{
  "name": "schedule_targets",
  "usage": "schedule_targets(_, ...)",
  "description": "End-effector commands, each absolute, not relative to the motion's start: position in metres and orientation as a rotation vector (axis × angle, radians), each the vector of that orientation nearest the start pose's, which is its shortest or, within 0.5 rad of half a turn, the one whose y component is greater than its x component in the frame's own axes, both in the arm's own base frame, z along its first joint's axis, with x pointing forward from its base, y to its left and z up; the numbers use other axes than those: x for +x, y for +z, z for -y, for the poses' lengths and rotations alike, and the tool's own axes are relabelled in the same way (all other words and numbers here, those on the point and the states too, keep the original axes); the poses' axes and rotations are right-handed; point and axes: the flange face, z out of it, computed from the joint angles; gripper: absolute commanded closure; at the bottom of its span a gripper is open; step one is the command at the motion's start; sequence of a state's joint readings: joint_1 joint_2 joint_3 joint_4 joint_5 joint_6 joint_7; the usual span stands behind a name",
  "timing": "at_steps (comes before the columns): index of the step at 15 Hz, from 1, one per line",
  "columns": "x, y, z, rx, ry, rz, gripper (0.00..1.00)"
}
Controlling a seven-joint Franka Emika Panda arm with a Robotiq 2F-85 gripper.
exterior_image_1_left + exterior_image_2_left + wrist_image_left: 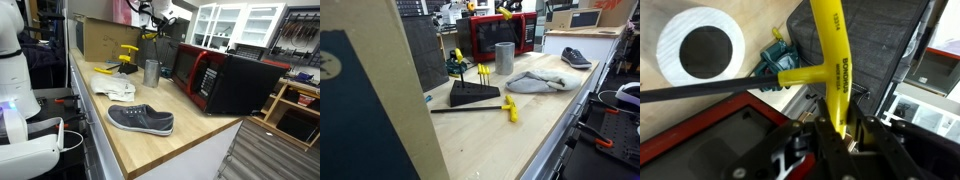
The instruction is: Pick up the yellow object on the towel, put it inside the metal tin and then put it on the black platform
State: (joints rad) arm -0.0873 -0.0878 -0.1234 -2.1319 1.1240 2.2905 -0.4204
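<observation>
yellow object (831, 60) held endwise, pointing straight outward

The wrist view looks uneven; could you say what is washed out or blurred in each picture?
Wrist view: the metal tin's rim is blown out white, the yellow tool's lettering is crisp, the jaws gripping it are dark and soft. In an exterior view the lit cabinets glare; in an exterior view the cardboard panel is blurred.
</observation>
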Motion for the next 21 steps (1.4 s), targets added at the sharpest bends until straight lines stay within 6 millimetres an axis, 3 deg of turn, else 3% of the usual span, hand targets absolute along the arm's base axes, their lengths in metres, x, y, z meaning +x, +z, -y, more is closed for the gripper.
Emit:
schedule_targets(1, 0.539, 0.466, 0.109, -2.133, -0.642, -0.562, 0.94)
schedule_targets(3, 0.536, 0.467, 0.118, -2.110, -0.668, -0.570, 0.94)
schedule_targets(7, 0.538, 0.503, 0.118, -2.109, -0.728, -0.552, 0.94)
schedule_targets(13, 0.560, 0.539, 0.084, -2.035, -0.791, -0.457, 0.94)
schedule_targets(17, 0.573, 0.536, 0.062, -1.937, -0.796, -0.437, 0.94)
schedule_targets(21, 0.572, 0.515, 0.058, -1.870, -0.728, -0.482, 0.94)
